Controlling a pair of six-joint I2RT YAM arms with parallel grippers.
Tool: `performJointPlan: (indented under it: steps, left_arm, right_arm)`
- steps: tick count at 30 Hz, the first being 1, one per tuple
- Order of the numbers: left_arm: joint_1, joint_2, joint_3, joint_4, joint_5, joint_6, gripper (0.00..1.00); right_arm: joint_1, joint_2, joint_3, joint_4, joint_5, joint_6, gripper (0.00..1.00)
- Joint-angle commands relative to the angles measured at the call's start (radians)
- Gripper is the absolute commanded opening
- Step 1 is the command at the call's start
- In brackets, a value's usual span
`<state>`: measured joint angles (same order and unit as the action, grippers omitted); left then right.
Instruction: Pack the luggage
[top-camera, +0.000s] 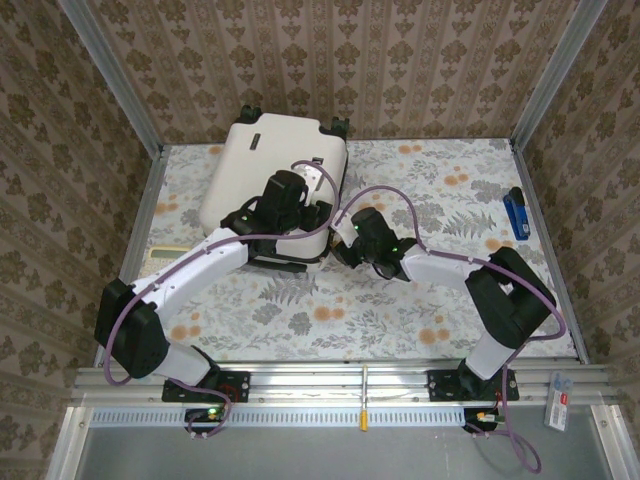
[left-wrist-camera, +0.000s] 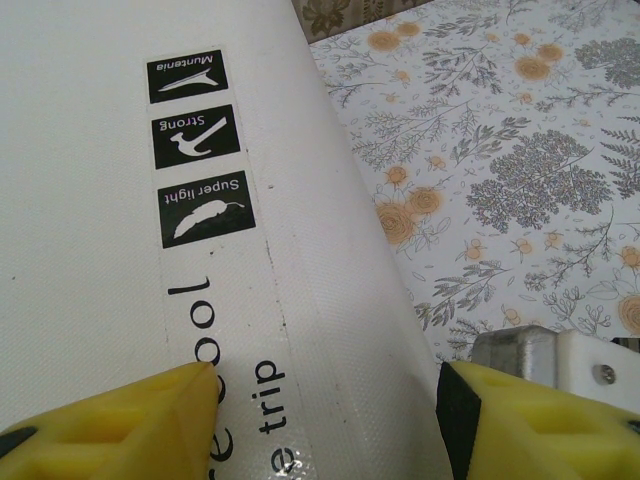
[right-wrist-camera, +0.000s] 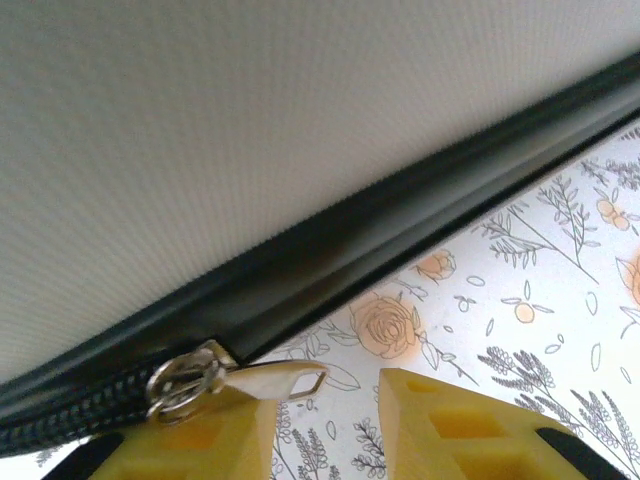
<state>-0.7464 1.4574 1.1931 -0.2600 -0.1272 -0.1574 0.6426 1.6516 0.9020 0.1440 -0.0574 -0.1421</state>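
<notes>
The luggage (top-camera: 262, 170) is a cream-white hard-shell suitcase lying flat and closed at the back left of the table, with black wheels at its far end. My left gripper (top-camera: 305, 212) is over its right side. In the left wrist view one yellow fingertip (left-wrist-camera: 170, 400) rests on the printed shell (left-wrist-camera: 120, 250) and the other hangs past the edge, so the left gripper (left-wrist-camera: 330, 400) is open. My right gripper (top-camera: 343, 245) sits low at the near right corner. There the right gripper (right-wrist-camera: 330, 400) is open, and the silver zipper pull (right-wrist-camera: 270, 378) of the black seam (right-wrist-camera: 330, 260) lies on its left fingertip.
A blue object (top-camera: 515, 213) lies near the table's right edge, with a black part at its far end. Patterned walls and metal posts close in the table on three sides. Floral tabletop (top-camera: 440, 190) lies open to the right of the suitcase.
</notes>
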Motion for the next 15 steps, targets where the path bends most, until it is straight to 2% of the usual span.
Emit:
performJointPlan:
  steps: [1,12,15]
  left_arm:
    - [-0.016,0.047,-0.072,-0.219,0.106,-0.033,0.61]
    - [-0.018,0.041,-0.070,-0.224,0.106,-0.033,0.61]
    - [-0.018,0.040,-0.071,-0.228,0.102,-0.033,0.61]
  right_arm:
    - [-0.008,-0.041,-0.009,0.106,-0.081,0.024,0.34]
    - [-0.035,-0.011,0.001,0.107,-0.125,0.009,0.16]
    - [-0.043,-0.010,0.003,0.104,-0.139,0.007,0.13]
